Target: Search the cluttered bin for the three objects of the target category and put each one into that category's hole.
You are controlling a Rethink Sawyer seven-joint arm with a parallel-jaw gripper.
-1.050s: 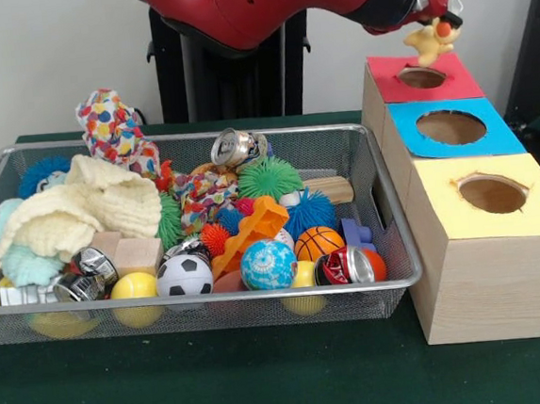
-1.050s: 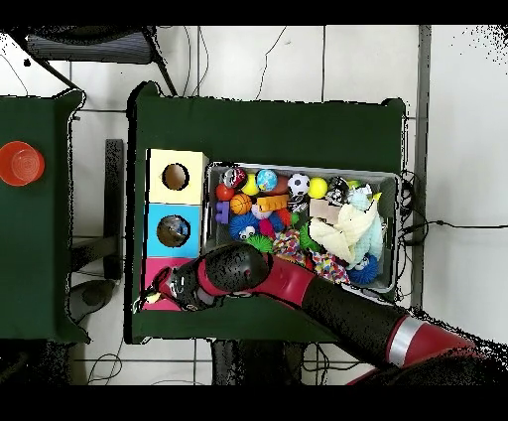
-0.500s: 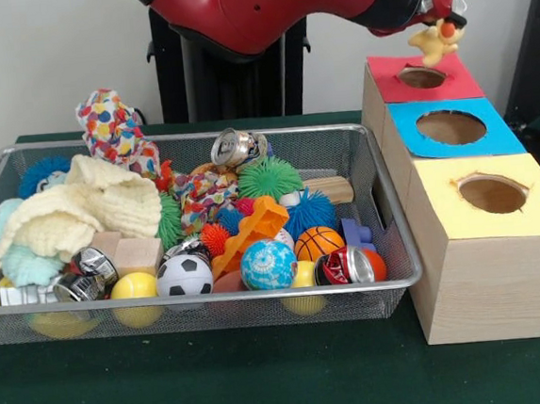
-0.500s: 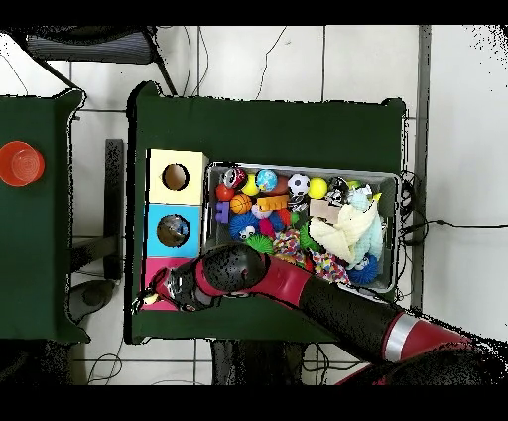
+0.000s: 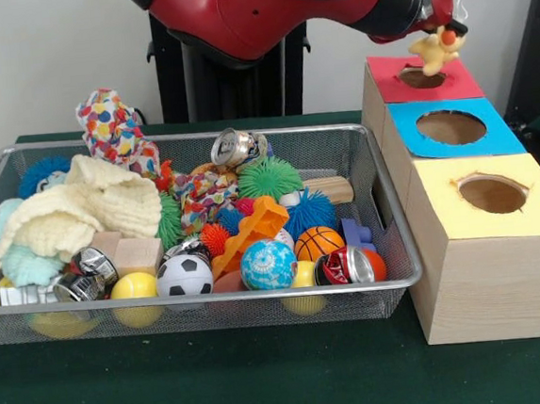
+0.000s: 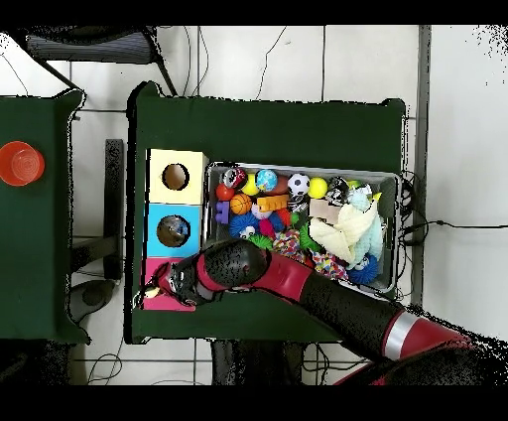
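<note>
Nearest us sits the wire-mesh bin [image 5: 384, 211], crowded with small balls, crushed cans, wooden blocks, spiky rubber balls and a cream knitted cloth [image 5: 82, 211]. To its right runs the row of wooden boxes: the yellow-topped box [image 5: 526, 206] near, the blue-topped box [image 5: 453, 127] behind it, and the red-topped box [image 5: 422, 76] farthest.

The task's thing, a small yellow plush toy with an orange patch [image 5: 435, 48], hangs just above the red box's hole. We judge it light, soft and squashy, unlikely to break, and best pinched at its bulkiest part so it does not slip out by a loose limb.

The gripper [image 5: 443, 22] is closed on the toy's top. The red and black arm [image 5: 272, 8] reaches from the left across the far side, its wrist angled down toward the hole.
</note>
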